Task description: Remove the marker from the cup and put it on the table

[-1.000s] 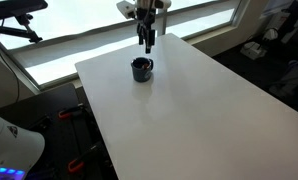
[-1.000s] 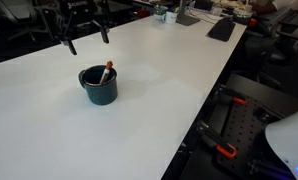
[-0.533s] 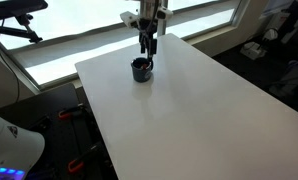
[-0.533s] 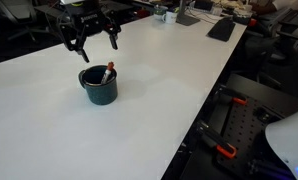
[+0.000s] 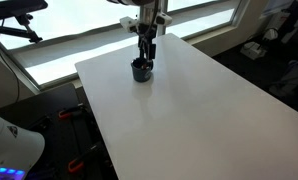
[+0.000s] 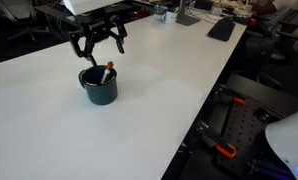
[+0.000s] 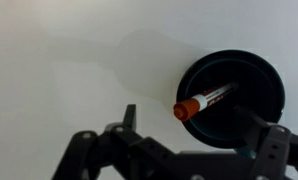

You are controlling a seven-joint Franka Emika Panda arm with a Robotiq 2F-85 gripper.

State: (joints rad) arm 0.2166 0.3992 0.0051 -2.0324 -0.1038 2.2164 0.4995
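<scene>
The dark navy cup (image 6: 99, 88) stands upright on the white table (image 6: 159, 110), near its far end in an exterior view (image 5: 140, 70). The reddish-brown marker (image 6: 108, 71) leans inside the cup with its end poking over the rim. In the wrist view the marker (image 7: 202, 101) lies across the cup's mouth (image 7: 244, 75). My gripper (image 6: 101, 52) is open and empty, hanging just above the cup with its fingers spread either side of the marker's end. It also shows in an exterior view (image 5: 146, 52) and in the wrist view (image 7: 187, 128).
A long window (image 5: 69, 45) runs behind the table's far edge. A keyboard (image 6: 221, 28) and small desk items sit at one far corner. Chairs and dark floor lie beyond the table edges, with red clamps (image 6: 223, 152) below.
My gripper has come down from above and behind the cup to just over its rim, staying open. The cup and marker have not moved.
</scene>
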